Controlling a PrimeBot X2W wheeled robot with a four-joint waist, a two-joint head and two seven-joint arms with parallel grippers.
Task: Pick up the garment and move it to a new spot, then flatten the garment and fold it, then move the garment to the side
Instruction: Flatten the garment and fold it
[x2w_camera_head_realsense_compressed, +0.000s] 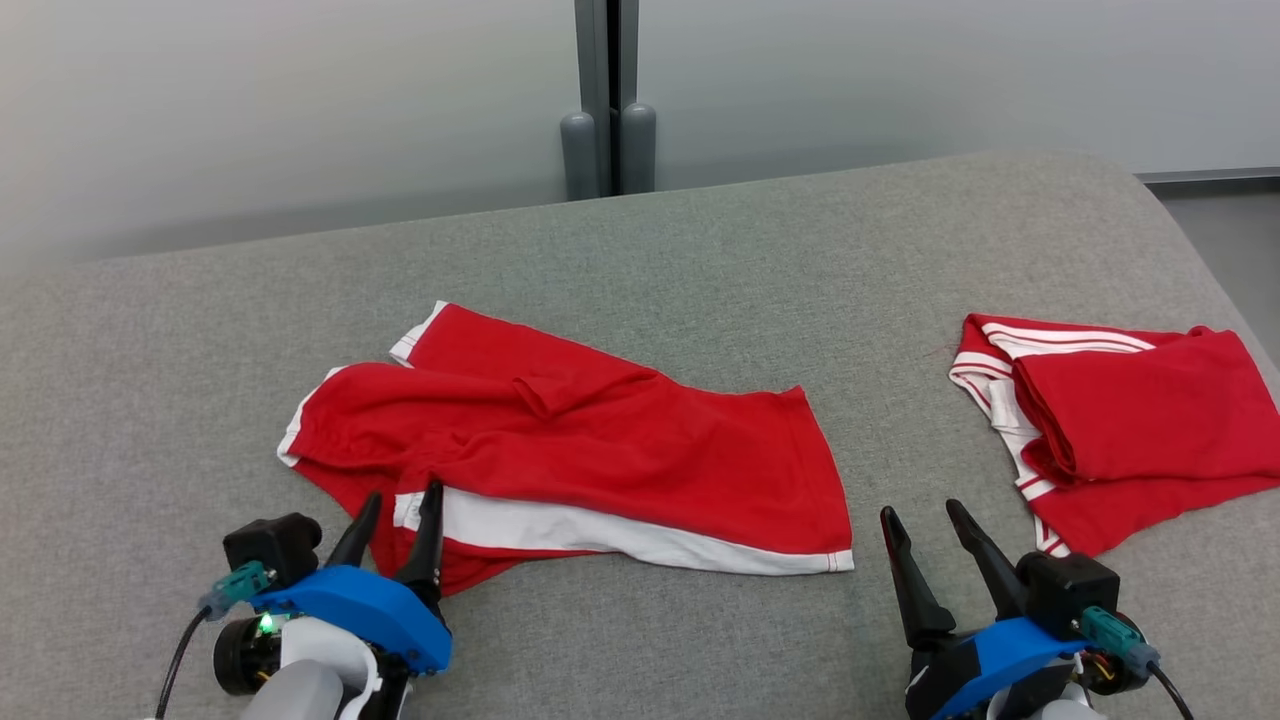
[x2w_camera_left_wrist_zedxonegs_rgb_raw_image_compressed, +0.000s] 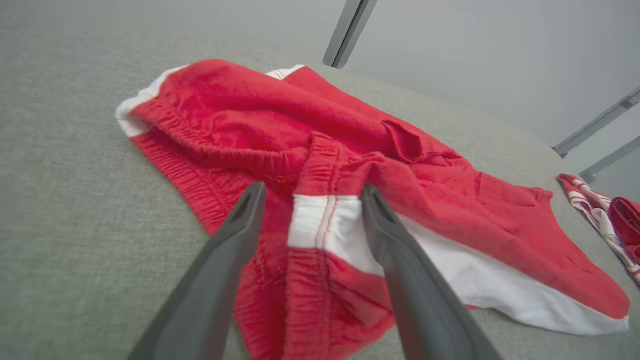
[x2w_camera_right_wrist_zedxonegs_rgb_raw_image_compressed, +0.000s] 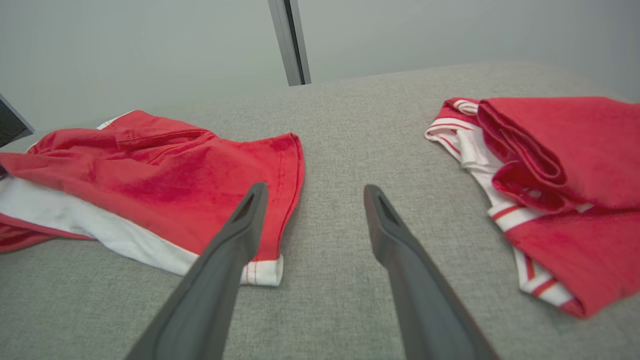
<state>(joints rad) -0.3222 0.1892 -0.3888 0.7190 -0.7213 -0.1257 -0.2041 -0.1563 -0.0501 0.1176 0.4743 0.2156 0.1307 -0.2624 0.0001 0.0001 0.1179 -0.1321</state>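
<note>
Left gripper gapes wide over the waistband end of the crumpled red shorts on the grey cushion. Right gripper, equally wide, is empty beside their hem. Soft, light, floppy cloth; likely best pinched at the elastic waistband.

Matt red cloth on coarse grey weave.
The garment was made of soft, matt knitted cloth, with a white band and a gathered elastic waist; like cloth was seen in the folded garment. The surface was covered in rough grey woven fabric. The fingers of the left gripper were moulded in smooth, matt dark plastic, its housing in glossier blue plastic.
</note>
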